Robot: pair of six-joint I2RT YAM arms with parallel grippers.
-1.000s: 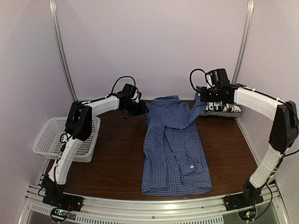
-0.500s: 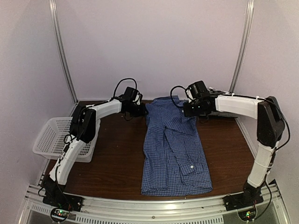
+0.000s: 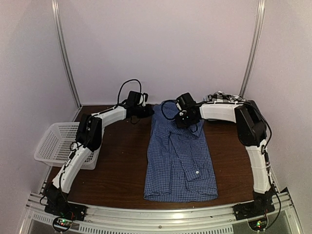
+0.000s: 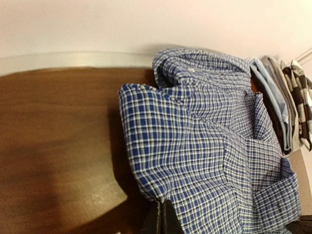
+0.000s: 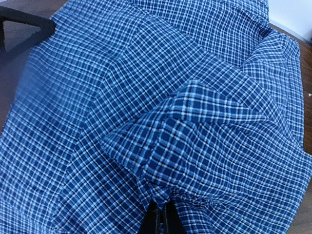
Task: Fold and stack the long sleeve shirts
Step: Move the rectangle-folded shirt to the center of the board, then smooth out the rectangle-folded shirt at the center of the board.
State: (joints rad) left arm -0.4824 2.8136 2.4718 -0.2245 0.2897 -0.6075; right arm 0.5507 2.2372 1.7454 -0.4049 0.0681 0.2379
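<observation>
On the brown table (image 3: 117, 161) the blue shirt (image 3: 180, 161) lies spread lengthwise, its collar end between the two sets of jaws. The right gripper (image 5: 160, 214) has its jaws pressed together on a bunched fold of it (the cloth puckers right into their tips). The left gripper (image 4: 162, 219), jaws likewise closed, pinches the shirt's side edge. The black-and-white shirt (image 3: 220, 96) sits outboard of the right jaws, apart.

Soft, even light from above, with the overhead view slightly hazy. In the left wrist view the blue checked shirt (image 4: 195, 161) throws a broad dark shadow on the bench (image 4: 53, 122) (the wall (image 4: 146, 24) above is washed out). The right wrist view blurs at its left edge.
</observation>
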